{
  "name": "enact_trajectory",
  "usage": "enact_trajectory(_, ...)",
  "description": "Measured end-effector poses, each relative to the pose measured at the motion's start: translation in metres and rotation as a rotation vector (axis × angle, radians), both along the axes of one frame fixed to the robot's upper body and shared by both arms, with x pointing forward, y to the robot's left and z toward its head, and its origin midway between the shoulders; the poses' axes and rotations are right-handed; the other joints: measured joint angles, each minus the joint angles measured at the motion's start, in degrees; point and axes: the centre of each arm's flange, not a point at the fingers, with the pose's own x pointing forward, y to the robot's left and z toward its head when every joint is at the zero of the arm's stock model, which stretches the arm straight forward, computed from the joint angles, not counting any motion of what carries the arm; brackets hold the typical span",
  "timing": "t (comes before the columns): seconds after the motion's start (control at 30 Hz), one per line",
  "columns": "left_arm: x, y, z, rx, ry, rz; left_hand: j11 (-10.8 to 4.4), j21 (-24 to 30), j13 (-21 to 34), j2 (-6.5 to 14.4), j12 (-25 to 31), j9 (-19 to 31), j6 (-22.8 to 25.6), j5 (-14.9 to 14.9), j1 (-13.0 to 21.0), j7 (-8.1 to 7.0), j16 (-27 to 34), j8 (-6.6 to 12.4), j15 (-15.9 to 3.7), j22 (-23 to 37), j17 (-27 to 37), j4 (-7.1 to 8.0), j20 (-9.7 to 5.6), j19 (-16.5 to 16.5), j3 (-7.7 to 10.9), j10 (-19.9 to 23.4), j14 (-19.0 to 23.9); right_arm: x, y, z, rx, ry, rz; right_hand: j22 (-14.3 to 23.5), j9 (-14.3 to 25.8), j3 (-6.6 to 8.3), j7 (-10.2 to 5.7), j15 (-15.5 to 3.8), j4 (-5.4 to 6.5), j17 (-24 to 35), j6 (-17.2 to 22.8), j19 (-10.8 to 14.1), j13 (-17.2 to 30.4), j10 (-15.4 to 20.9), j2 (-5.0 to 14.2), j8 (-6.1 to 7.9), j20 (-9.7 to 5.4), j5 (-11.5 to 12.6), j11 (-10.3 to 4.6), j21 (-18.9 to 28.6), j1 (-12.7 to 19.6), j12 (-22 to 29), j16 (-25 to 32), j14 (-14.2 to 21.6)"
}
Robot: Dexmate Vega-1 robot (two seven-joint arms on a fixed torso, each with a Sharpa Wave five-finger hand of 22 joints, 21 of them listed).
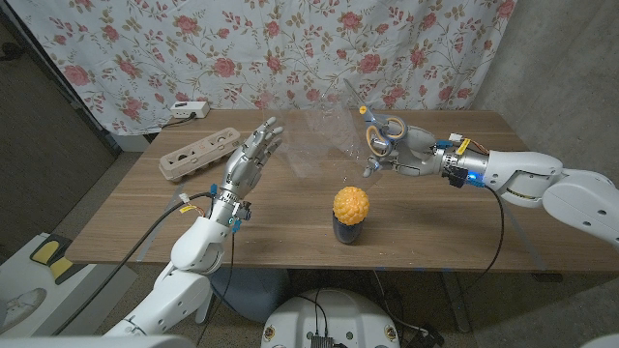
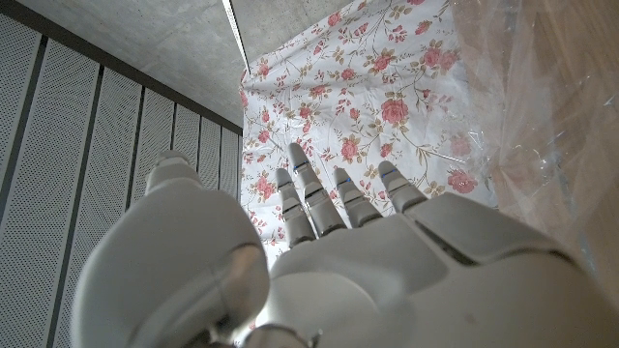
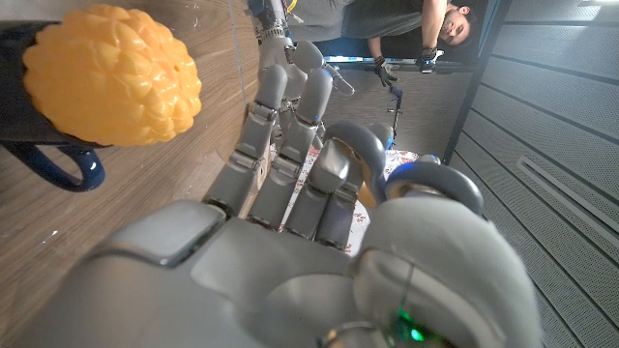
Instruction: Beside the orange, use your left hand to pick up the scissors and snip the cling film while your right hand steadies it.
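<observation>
The right hand (image 1: 387, 145) gripped the scissors (image 1: 379, 130) against the raised cling film (image 1: 324, 135) behind the orange (image 1: 351, 205), the left hand (image 1: 253, 155) spread beside it, no cut visible yet.

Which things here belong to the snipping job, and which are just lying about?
Job: scissors, in the right robot hand; cling film; orange; left robot hand, open.
Lying about: egg carton; power strip; mug under the orange.
</observation>
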Motion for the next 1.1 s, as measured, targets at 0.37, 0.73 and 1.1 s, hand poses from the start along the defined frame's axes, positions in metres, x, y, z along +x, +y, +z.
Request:
enact_trajectory(0.37,0.0,0.0,-0.002,-0.008,0.003,-0.006,0.32,0.0,0.0,0.0,0.0,0.0,0.3,0.0,0.0,-0.29,0.0,0.0,0.0,0.0,-0.3,0.0,0.0,0.0,0.0,0.3,0.0,0.002,-0.007,-0.005,0.015,0.019,-0.054,-0.3,-0.1,-1.03,0.24,-0.3,1.03,1.5,-1.2,0.2,-0.4,-0.2,0.35,4.17,-0.22,0.4,-0.22,0.9,-2.6,1.1,0.0,0.3)
enact_trajectory(0.73,-0.007,0.016,-0.006,-0.037,-0.01,0.024,0.32,0.0,0.3,0.0,0.0,0.0,0.3,0.2,0.0,-0.29,0.0,0.0,0.0,0.0,-0.3,0.25,0.0,0.0,-0.25,0.3,0.0,0.008,-0.021,-0.01,0.008,0.024,-0.176,-0.5,-0.7,-1.74,0.05,-0.49,1.75,2.2,-1.6,1.3,-1.4,-0.1,-0.21,6.09,-0.52,0.8,-0.08,2.0,-3.7,1.0,0.0,1.3)
enact_trajectory(1.1,-0.015,0.024,-0.013,-0.052,-0.011,0.047,0.31,0.0,0.3,0.0,-0.5,0.0,0.3,0.2,0.0,-0.29,0.0,0.0,0.0,0.0,-0.3,0.25,0.0,0.0,-0.24,0.3,0.0,0.009,-0.027,-0.012,-0.037,0.021,-0.255,-0.8,-1.2,-3.01,1.21,-1.52,3.01,2.6,-1.0,2.9,-0.8,2.3,-0.26,8.06,-0.01,1.3,0.92,3.2,-6.3,1.8,0.0,3.8)
